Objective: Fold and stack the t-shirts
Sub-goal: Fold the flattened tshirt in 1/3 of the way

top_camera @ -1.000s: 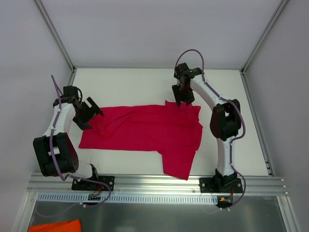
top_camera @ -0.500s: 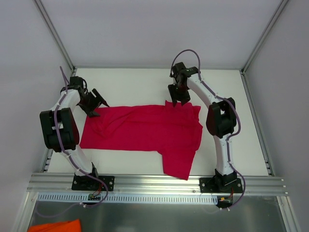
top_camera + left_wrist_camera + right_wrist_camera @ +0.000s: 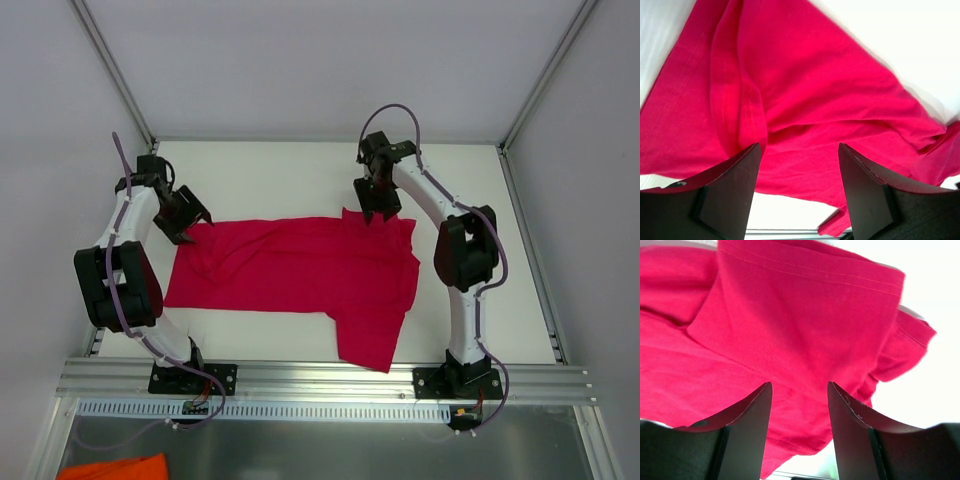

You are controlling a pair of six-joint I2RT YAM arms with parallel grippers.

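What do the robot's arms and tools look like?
The left arm and right arm are white with bulky black joints; a purplish cable runs along each. The left tool and right tool are black, with flat wedge-shaped fingers.

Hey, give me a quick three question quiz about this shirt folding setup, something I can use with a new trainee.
1. True or false: the shirt is already folded into a neat square.
2. Fill in: the right gripper hangs with its jaws ____ at the shirt's sleeve end.
3. Which gripper is at the shirt's hem corner? A: left gripper. B: right gripper.
Key: 1 false; 2 open; 3 A.
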